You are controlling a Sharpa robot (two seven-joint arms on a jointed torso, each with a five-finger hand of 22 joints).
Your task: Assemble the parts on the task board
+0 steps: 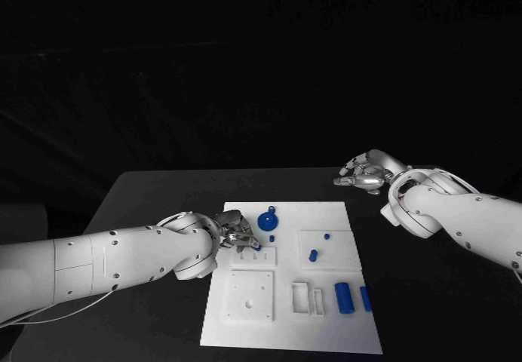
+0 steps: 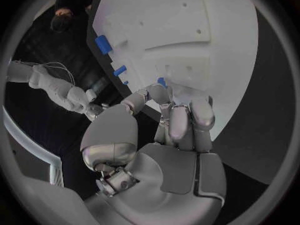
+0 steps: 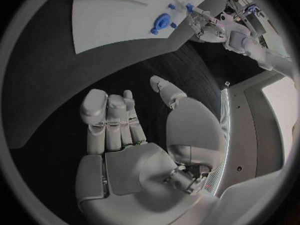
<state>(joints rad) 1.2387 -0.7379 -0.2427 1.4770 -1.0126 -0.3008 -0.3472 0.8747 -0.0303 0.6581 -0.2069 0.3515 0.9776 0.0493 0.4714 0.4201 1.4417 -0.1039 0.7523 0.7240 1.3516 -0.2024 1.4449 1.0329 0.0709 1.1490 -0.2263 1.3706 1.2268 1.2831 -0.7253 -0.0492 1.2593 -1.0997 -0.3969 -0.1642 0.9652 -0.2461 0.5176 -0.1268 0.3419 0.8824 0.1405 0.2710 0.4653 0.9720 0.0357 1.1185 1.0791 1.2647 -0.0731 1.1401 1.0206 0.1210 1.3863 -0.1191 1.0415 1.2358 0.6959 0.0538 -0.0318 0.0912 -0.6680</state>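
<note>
The white task board (image 1: 327, 335) lies in the middle of the black table. My left hand (image 1: 233, 229) sits over the board's left edge and pinches a small blue part (image 2: 162, 81) at its fingertips, just above a raised white block (image 1: 256, 256). A blue disc part (image 1: 268, 221) lies just beyond that hand, also seen as the disc (image 3: 164, 21). A short blue peg (image 1: 313, 255) stands further right, and two blue cylinders (image 1: 344, 296) lie near the board's right front. My right hand (image 1: 364, 172) hovers off the board's far right corner, fingers apart, holding nothing.
A square white plate (image 1: 250, 296) and two narrow white frames (image 1: 307, 298) are on the board's front half. Bare black table (image 1: 142, 196) surrounds the board. My right forearm (image 1: 457, 219) hangs over the table to the right of the board.
</note>
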